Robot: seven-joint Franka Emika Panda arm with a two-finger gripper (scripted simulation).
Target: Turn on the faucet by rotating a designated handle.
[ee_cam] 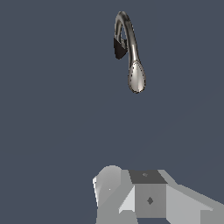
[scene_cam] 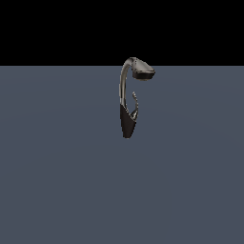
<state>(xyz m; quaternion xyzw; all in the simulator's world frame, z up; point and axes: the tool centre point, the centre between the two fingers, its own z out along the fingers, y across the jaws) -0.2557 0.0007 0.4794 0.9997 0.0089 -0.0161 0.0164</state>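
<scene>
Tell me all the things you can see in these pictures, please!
faucet: one, dark grey-brown metal, standing on the floor in the upper middle of the exterior view, with a tall arched neck and a dark cone-shaped base.
spout head: one, grey and teardrop-shaped, at the top of the neck, pointing toward the exterior view's right.
handle: one, thin silvery-grey curved lever, rising from the base under the spout head.
floor: one, flat blue-grey surface.
gripper: one, light grey blocky body, seen only in the wrist view, far from the faucet; its fingertips are hidden.
</scene>
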